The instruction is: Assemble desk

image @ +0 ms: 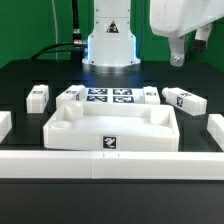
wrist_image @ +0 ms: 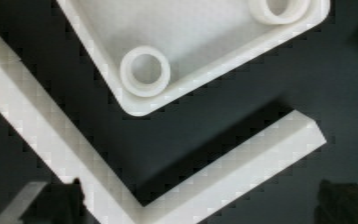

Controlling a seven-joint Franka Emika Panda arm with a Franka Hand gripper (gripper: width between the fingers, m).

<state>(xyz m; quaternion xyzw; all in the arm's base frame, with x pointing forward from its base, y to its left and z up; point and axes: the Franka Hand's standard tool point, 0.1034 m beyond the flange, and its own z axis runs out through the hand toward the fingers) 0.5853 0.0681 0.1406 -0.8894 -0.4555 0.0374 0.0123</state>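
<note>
The desk slab (image: pixel 62 126), a wide white tray with raised corner sockets, lies at the table's middle with a tag on its front wall. Several white block legs lie behind it: two toward the exterior view's left (image: pixel 38 97) (image: pixel 70 95) and two toward its right (image: pixel 150 95) (image: pixel 185 100). My gripper (image: pixel 188 50) hangs high above the front rail's right-hand corner, open and empty. In the wrist view the gripper (wrist_image: pixel 197 205) shows dark fingertips (wrist_image: pixel 51 205) wide apart, far above a slab corner with a round socket (wrist_image: pixel 144 70).
The marker board (image: pixel 110 97) lies between the legs, in front of the robot base (image: pixel 110 45). A long low white rail (image: pixel 110 165) runs along the front, with side pieces at both edges (image: pixel 214 130). Its corner shows in the wrist view (wrist_image: pixel 247 160).
</note>
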